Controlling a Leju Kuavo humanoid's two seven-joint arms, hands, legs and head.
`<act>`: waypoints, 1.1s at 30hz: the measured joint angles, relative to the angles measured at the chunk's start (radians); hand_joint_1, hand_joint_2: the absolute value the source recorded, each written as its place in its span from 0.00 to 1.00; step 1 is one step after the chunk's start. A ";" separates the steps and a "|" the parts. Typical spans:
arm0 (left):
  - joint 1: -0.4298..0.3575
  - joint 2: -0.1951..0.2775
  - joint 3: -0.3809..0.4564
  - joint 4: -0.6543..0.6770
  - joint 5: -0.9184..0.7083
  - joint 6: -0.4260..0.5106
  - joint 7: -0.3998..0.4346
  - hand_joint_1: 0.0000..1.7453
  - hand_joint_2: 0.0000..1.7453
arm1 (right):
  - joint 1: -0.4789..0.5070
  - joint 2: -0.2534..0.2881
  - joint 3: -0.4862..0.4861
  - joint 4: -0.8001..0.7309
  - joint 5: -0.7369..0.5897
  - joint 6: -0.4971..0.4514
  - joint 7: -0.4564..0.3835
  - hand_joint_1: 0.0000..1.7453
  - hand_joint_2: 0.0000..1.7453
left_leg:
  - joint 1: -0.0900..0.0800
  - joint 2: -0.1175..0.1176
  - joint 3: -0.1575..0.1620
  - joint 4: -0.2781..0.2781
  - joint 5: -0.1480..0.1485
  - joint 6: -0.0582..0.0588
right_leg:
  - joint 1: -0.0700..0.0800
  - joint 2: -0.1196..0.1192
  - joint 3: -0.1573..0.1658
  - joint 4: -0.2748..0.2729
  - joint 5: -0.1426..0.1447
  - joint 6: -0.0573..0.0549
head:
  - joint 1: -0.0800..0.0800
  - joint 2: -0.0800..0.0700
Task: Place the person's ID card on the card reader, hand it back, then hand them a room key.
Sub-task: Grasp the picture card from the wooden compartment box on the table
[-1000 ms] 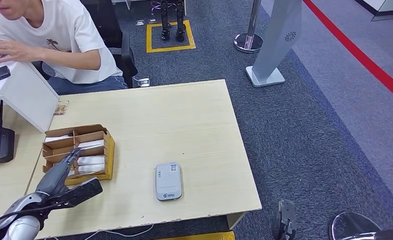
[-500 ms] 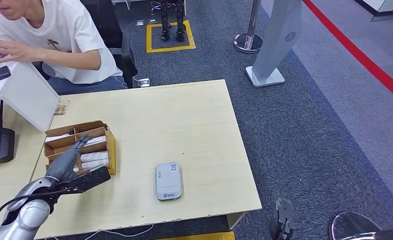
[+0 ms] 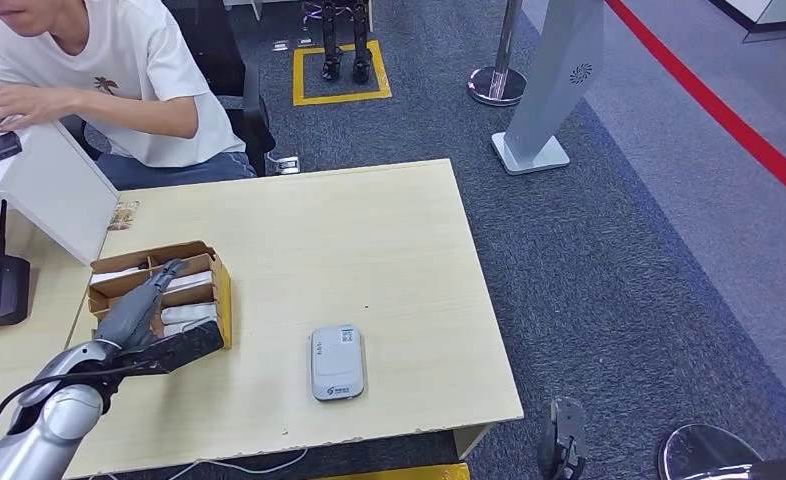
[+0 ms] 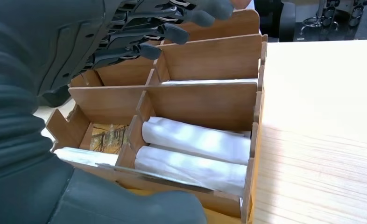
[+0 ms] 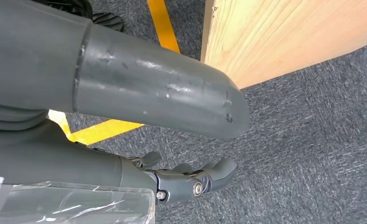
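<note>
Several white room keys in wooden box compartments.

card reader on table, divided box to its left

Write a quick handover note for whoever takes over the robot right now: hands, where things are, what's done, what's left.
Left hand: open, fingers stretched over the wooden box of white room keys, holding nothing.
Right hand: hangs by the table edge over the carpet, fingers open, holding nothing.
Card reader: on the table, nothing on it.
Person: seated at the far left corner.
Done: cannot tell; no ID card visible.
Left: pick a key and hand it over.
</note>
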 joint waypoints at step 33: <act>-0.017 0.050 -0.059 -0.009 0.147 -0.057 0.005 0.00 1.00 | -0.007 0.000 0.008 0.000 -0.034 -0.011 -0.013 0.00 0.00 | 0.000 0.000 0.000 0.000 0.000 0.000 | 0.000 0.000 0.000 0.000 0.000 0.000 | 0.000 0.000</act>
